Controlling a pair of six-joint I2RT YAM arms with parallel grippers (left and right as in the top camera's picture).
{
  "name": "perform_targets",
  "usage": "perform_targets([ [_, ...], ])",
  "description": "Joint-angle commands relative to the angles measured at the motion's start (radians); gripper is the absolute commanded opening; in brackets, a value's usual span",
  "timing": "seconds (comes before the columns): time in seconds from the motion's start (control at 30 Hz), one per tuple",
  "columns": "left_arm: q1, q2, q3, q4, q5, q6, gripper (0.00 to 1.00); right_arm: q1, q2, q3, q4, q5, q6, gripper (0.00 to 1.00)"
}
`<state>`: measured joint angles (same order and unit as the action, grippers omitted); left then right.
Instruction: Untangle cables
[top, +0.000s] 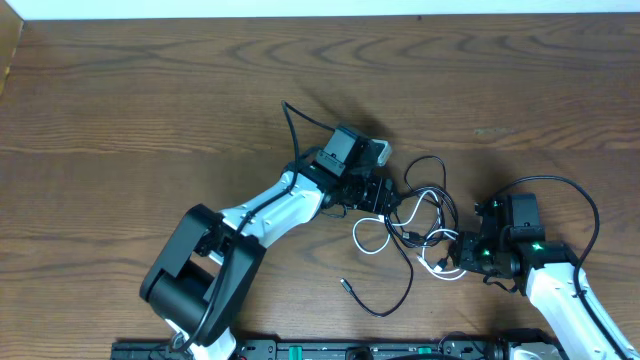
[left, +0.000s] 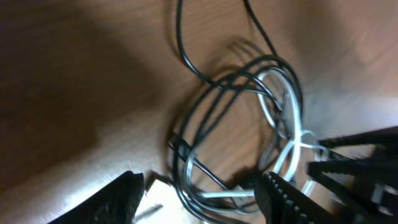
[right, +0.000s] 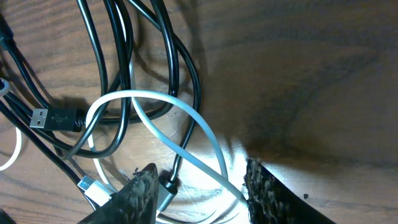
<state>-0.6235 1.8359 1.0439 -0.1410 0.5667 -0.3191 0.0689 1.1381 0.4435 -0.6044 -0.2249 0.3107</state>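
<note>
The left gripper sits at the left edge of the tangle with its jaws apart. Its wrist view shows strands lying between the two fingers, but nothing is pinched. The cables lie in one loose knot on the wooden table, right of centre between the two grippers: a white cable threaded through several black cables. They look light, thin and limp, so they would likely follow any pull, drag their neighbours along and slip from a weak pinch. The better hold is probably just behind a plug, where the cord stiffens, or on a single strand clear of the crossings. The right gripper is at the right edge of the knot, jaws also parted. The white cable runs between its fingers without being clamped.

Only the overhead view shows the whole layout, including one black strand trailing toward the near edge with a free plug end. The left wrist view shows the black loops nested closely, with the white one passing through them. The right wrist view makes out a black USB plug and a white plug with a metal tip.
</note>
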Motion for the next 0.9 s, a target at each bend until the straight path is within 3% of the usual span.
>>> perform_targets([
  [0.0,-0.012,0.026,0.006,0.026,-0.125,0.000,0.70,-0.002,-0.001,-0.005,0.003,0.008,0.007,0.44],
  [0.1,-0.032,0.039,0.006,0.047,-0.198,0.024,0.72,-0.002,-0.001,-0.005,0.003,0.008,0.007,0.45],
  [0.33,-0.104,0.040,0.006,0.077,-0.291,0.242,0.68,-0.002,-0.001,-0.005,0.008,0.008,0.007,0.45],
  [0.87,-0.185,0.043,0.003,0.089,-0.351,0.233,0.66,-0.002,-0.001,-0.005,0.007,0.008,0.007,0.46],
])
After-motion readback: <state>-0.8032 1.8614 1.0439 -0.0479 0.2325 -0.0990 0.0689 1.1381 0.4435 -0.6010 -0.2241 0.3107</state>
